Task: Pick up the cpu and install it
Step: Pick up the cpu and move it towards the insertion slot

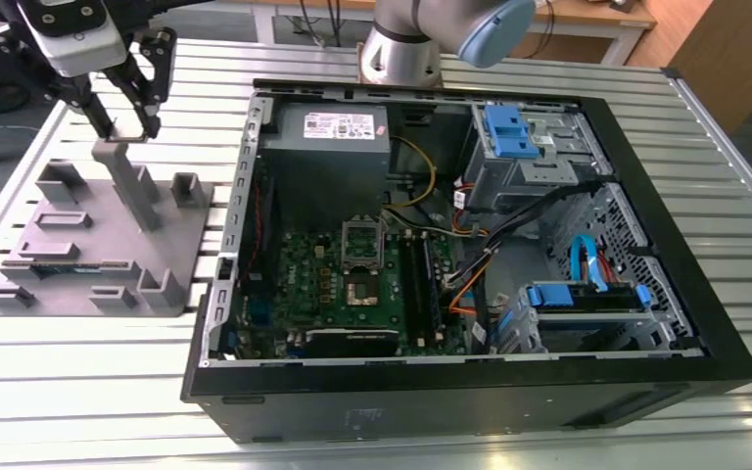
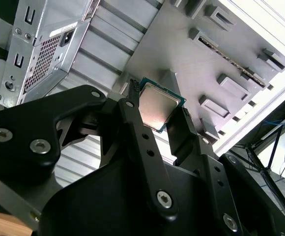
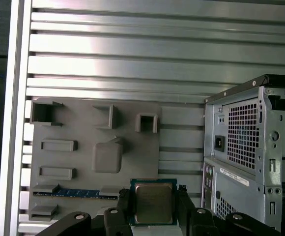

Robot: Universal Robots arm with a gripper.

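Note:
The cpu [image 2: 157,105] is a small square chip with a silvery top and a green rim. It sits edge-gripped between the black fingers [image 2: 141,132] of my gripper [image 3: 154,209], which is shut on it in both wrist views. In the exterior view the gripper [image 1: 124,116] hangs at the left, just above the tall post of the grey plastic block [image 1: 89,240]. The green motherboard [image 1: 310,294] lies inside the open computer case [image 1: 637,196], well to the exterior view's right of the gripper, and its oblong metal socket frame [image 1: 360,259] is near the board's middle.
The grey block [image 3: 83,147] has several upright posts and slots, one holding a blue memory stick [image 3: 76,192]. The case's rear wall [image 3: 245,147] stands close beside the block. Cables, blue drive bays [image 1: 523,137] and the power supply [image 1: 330,132] crowd the case. Everything rests on a slatted metal table [image 1: 89,382].

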